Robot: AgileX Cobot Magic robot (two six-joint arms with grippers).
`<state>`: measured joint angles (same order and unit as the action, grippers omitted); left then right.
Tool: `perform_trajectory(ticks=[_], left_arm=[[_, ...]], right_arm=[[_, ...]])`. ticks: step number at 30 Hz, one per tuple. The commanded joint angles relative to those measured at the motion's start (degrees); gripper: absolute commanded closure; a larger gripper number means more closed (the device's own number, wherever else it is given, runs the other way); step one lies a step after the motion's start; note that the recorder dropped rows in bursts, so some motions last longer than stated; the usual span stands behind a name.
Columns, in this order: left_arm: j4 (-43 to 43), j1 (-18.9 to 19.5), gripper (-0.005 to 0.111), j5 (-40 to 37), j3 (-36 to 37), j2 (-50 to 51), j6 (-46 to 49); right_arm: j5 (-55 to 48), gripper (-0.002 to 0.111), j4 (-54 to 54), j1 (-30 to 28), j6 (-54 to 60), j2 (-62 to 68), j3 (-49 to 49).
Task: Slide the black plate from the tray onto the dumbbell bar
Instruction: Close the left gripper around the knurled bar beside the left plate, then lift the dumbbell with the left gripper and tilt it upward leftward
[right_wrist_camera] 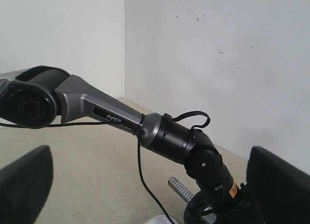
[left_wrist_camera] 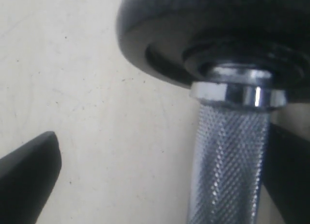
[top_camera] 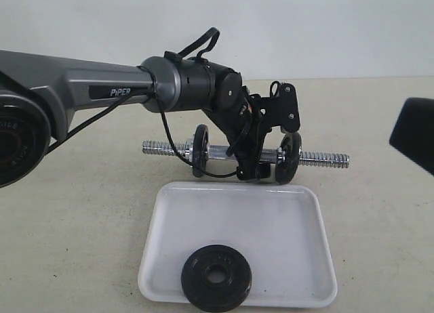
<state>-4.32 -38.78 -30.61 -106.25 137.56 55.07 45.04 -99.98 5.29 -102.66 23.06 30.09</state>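
We are judging that the dumbbell bar (top_camera: 319, 159) could roll when pushed, since our left gripper (top_camera: 249, 165) is straddling its knurled handle with jaws spread, not clamping, while our right gripper (right_wrist_camera: 152, 185) is hanging wide open, well apart. The tray (top_camera: 285, 218) is holding only the black plate (top_camera: 216, 278), lying flat by the rim farthest from the bar.

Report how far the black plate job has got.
Done: nothing yet; the black plate lies flat in the tray. In hand: the left gripper, jaws open, straddles the dumbbell bar between its two discs. Left: clamp the bar, then probably the right gripper, open and off to the side, fetches the plate and threads it on.
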Motion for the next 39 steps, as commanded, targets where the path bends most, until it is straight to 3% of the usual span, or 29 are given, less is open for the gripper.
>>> perform_trajectory(ticks=[1,17,19,24,27,31,39], left_arm=[[-0.76,-0.57,0.001,-0.90,0.35,1.72,-0.26],[-1.05,-0.57,0.002,-0.29,0.35,1.72,-0.26],[-1.98,-0.57,0.014,-0.58,0.35,1.72,-0.26],[-4.12,-0.57,0.072,-1.16,0.35,1.72,-0.26],[-4.22,-0.57,0.089,-1.16,0.35,1.72,-0.26],[-4.22,-0.57,0.102,-1.04,0.35,1.72,-0.26],[-4.22,-0.57,0.102,-0.52,0.35,1.72,-0.26]], right_arm=[[0.17,0.004,0.03,-0.15,-0.23,0.21,-0.25],[0.17,0.004,0.03,-0.15,-0.23,0.21,-0.25],[0.17,0.004,0.03,-0.15,-0.23,0.21,-0.25],[0.17,0.004,0.03,-0.15,-0.23,0.21,-0.25],[0.17,0.004,0.03,-0.15,-0.23,0.21,-0.25],[0.17,0.004,0.03,-0.15,-0.23,0.21,-0.25],[0.65,0.004,0.03,-0.15,-0.23,0.21,-0.25]])
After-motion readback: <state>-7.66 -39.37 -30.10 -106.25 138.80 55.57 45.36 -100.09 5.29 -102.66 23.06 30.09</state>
